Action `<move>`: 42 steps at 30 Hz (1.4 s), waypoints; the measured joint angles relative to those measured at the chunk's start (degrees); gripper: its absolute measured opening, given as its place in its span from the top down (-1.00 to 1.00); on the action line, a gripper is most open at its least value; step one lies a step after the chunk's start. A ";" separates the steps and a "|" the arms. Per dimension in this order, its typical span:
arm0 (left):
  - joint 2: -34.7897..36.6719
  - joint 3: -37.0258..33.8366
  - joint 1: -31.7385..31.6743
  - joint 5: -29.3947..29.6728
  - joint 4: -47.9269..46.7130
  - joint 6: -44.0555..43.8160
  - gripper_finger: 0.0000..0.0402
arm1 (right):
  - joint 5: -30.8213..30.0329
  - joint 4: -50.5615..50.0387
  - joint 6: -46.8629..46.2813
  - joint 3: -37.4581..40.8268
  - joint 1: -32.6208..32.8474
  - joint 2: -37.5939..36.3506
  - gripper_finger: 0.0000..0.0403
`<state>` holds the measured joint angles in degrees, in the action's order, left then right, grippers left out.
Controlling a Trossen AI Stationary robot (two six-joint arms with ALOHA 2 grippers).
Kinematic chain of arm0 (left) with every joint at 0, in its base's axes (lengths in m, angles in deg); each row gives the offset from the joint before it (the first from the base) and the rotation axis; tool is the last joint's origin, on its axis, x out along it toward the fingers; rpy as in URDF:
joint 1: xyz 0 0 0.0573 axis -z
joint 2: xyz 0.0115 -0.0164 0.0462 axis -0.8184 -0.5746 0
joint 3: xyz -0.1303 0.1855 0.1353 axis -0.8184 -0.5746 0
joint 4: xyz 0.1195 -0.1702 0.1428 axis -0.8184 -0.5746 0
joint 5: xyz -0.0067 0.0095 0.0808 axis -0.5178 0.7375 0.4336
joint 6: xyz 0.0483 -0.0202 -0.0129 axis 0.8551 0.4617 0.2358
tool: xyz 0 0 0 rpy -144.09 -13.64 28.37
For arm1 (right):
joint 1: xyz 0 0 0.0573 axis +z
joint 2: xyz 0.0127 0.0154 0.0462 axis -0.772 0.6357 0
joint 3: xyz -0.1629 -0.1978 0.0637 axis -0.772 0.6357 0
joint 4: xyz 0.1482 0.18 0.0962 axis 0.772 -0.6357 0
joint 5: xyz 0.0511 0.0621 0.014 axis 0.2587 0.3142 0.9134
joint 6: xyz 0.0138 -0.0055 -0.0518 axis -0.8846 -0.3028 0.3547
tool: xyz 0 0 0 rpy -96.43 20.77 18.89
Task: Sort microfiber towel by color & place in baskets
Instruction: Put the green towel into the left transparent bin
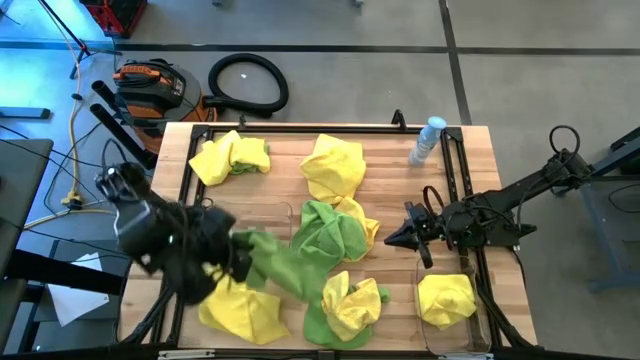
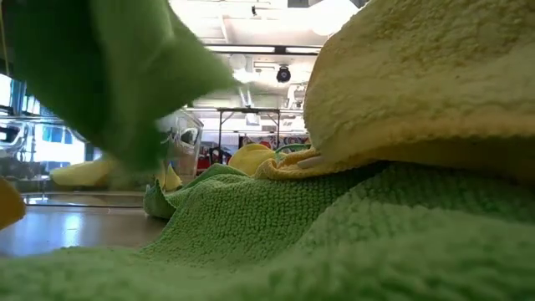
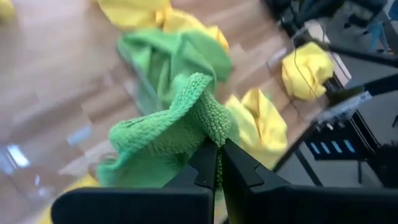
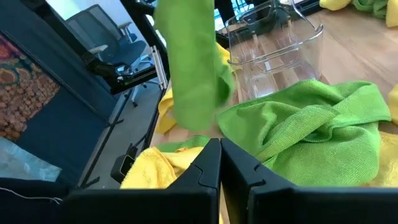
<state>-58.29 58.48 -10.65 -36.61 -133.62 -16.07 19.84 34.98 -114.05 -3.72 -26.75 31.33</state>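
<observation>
Yellow and green microfiber towels lie scattered over the wooden table. My left gripper (image 1: 240, 262) is at the left, shut on a green towel (image 1: 285, 268) beside a yellow towel (image 1: 245, 312). My right gripper (image 1: 392, 238) is shut and holds nothing; it hovers next to the middle heap, a green towel (image 1: 325, 232) with a yellow one (image 1: 358, 222). One clear basket (image 1: 428, 335) at the near right holds a yellow towel (image 1: 447, 298). The other clear basket (image 4: 273, 50) stands left of the middle heap. More yellow towels (image 1: 335, 165) lie toward the far edge. My left gripper (image 3: 216, 155) pinches a bunched fold of the green towel (image 3: 211, 124) between its two fingers. The rest of the cloth (image 3: 155, 143) bulges out past the fingers. In the low view the towel (image 2: 109, 84) hangs in the air with its lower end off the table.
A clear water bottle (image 1: 428, 140) lies near the far right corner. Black metal frames (image 1: 455, 180) run along both table sides. A mixed yellow and green heap (image 1: 345, 305) sits at the near edge. A yellow towel with green (image 1: 232, 155) lies far left.
</observation>
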 joint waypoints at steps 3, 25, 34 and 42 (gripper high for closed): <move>2.67 0.00 -4.23 0.55 0.01 7.21 1.00 | -1.44 0.00 -0.25 0.00 0.01 0.00 1.00; 19.12 -1.68 -12.73 2.87 0.06 30.84 1.00 | -12.40 0.00 -4.60 0.00 -0.03 0.00 1.00; 18.62 -12.88 -17.16 -5.41 0.09 23.83 1.00 | -15.32 0.01 -4.79 0.00 -0.03 0.00 1.00; 18.16 -28.33 -18.57 -14.12 2.71 10.15 1.00 | -15.48 0.02 -6.10 0.00 -0.03 0.07 1.00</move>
<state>-40.13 30.15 -29.21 -50.73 -130.90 -5.91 4.35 35.00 -120.15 -3.72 -26.78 31.39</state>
